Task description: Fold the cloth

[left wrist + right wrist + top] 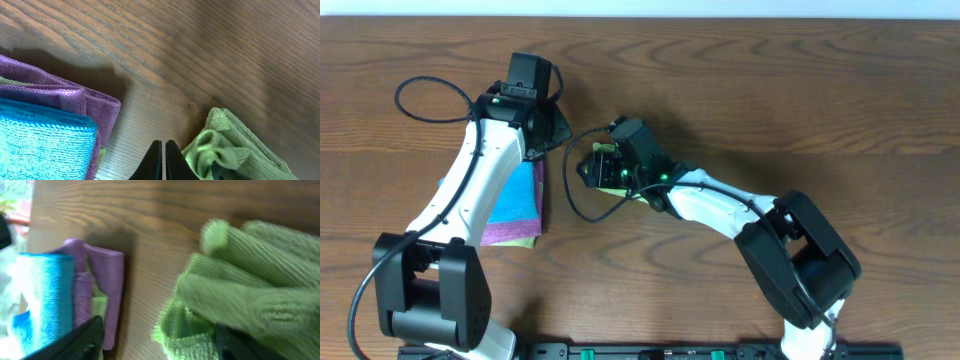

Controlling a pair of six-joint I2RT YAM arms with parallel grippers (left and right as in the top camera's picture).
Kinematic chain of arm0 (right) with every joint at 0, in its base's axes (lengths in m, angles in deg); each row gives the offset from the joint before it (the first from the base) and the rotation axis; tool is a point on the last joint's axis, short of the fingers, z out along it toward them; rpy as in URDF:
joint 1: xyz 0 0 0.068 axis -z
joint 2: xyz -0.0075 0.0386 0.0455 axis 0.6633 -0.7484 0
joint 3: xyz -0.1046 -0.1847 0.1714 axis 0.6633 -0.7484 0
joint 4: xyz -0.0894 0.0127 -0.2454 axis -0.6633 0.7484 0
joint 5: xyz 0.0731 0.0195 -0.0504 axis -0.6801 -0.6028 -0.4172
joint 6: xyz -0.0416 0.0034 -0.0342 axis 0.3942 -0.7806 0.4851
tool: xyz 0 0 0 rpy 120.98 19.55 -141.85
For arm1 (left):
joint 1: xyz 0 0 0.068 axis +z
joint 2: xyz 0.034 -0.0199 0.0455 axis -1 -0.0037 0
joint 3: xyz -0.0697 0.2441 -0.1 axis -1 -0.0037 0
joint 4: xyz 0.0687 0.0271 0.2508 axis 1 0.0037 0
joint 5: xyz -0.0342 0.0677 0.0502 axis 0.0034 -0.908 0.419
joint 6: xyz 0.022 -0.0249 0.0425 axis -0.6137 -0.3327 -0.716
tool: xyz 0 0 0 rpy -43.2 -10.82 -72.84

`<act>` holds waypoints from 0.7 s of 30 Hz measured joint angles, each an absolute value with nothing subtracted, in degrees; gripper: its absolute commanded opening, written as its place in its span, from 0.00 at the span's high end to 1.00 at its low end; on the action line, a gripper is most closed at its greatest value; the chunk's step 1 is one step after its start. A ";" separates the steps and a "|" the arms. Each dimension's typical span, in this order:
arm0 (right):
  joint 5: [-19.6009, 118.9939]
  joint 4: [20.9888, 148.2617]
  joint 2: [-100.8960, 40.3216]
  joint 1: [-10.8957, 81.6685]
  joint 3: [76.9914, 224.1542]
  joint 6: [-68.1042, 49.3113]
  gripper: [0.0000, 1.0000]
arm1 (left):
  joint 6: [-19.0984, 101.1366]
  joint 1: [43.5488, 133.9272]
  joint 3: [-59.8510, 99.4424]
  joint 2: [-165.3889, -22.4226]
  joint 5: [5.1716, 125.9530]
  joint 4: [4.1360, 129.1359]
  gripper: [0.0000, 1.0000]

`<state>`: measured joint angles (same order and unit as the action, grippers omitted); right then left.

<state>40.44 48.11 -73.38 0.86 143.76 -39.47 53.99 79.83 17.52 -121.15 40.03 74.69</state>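
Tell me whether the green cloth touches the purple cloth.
Apart. The left wrist view shows bare wooden table between the green cloth and the purple cloth.

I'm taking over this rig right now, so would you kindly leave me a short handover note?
Left pincer: shut, empty, over the table between the folded stack and the green cloth.
Right pincer: fingers apart, at the green cloth.
Green cloth: bunched and unfolded on the table, apart from the stack.
Stack: blue cloth on top, purple cloth beneath.
Done: stack folded.
Left: spread and fold the green cloth.
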 measured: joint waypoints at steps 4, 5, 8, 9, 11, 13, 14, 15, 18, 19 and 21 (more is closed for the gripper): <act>38.12 48.16 -73.38 0.89 145.05 -38.47 0.01 | 53.99 79.83 17.52 -121.02 40.03 75.06 0.94; 37.62 48.16 -73.38 0.89 145.38 -38.44 0.01 | 53.99 79.83 17.52 -120.89 40.03 75.11 0.94; 36.40 48.24 -73.38 0.89 146.41 -38.44 0.01 | 53.99 79.96 17.52 -120.10 40.03 75.13 0.94; 35.98 48.22 -73.38 0.91 146.69 -38.44 0.01 | 53.99 80.05 17.52 -119.77 40.01 75.13 0.94; 35.15 48.24 -73.33 0.93 147.22 -38.44 0.01 | 53.99 80.38 17.52 -118.94 40.01 75.24 0.94; 34.84 48.62 -73.18 0.95 147.26 -38.44 0.01 | 53.99 80.60 17.52 -118.44 39.99 75.48 0.94; 34.74 49.10 -72.98 1.10 147.26 -38.44 0.01 | 53.99 80.64 17.52 -118.29 40.01 75.52 0.94; 34.63 49.88 -72.68 1.26 147.26 -38.36 0.01 | 53.99 80.68 17.52 -118.16 40.01 75.52 0.94; 34.63 52.92 -71.00 2.26 147.26 -37.59 0.01 | 53.99 80.68 17.52 -118.02 39.99 75.61 0.94; 34.71 54.30 -70.08 2.83 147.28 -37.15 0.01 | 53.99 80.68 17.52 -118.00 40.01 75.67 0.94; 34.76 56.90 -68.42 3.88 147.31 -36.26 0.01 | 53.99 80.68 17.52 -117.92 39.99 75.72 0.94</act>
<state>34.76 56.90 -68.42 3.88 147.31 -36.26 53.99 80.68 17.52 -117.92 39.99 75.72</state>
